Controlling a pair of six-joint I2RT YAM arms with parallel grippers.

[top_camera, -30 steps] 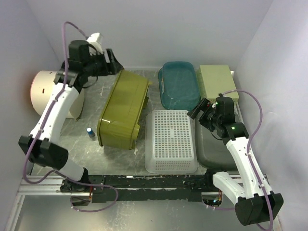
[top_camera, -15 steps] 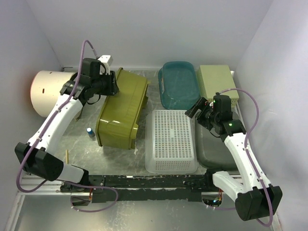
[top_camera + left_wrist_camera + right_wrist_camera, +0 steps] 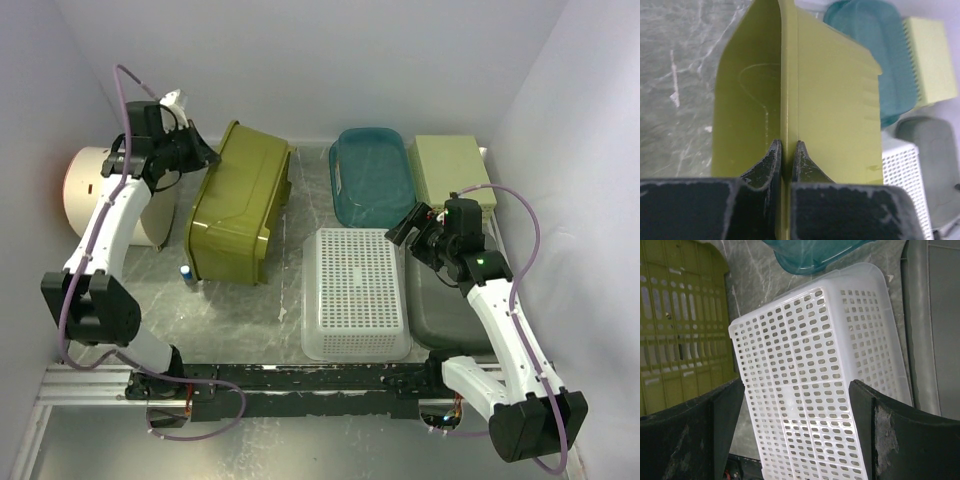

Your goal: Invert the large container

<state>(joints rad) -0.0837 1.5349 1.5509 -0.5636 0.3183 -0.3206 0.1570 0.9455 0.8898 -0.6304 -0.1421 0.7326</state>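
The large container (image 3: 240, 205) is an olive-green plastic bin at the back left of the table, tipped up on its long side. My left gripper (image 3: 203, 153) is at its far left top edge, shut on the thin wall. In the left wrist view that wall (image 3: 789, 100) runs straight between the black fingertips of the left gripper (image 3: 787, 146). My right gripper (image 3: 405, 232) hangs open above the white perforated basket (image 3: 356, 292), apart from the olive bin. In the right wrist view the right gripper (image 3: 797, 386) frames that basket (image 3: 810, 355), and the olive bin's slotted face (image 3: 680, 330) shows at the left.
A teal tub (image 3: 372, 175) and a pale green box (image 3: 450, 168) stand at the back. A grey bin (image 3: 450, 305) lies under the right arm. A white cylinder (image 3: 105, 195) is against the left wall. A small blue object (image 3: 186, 272) stands by the olive bin's near corner.
My left gripper has closed on the olive bin's wall and swung left. The bin has shifted left and toward the back. The right arm has barely moved.
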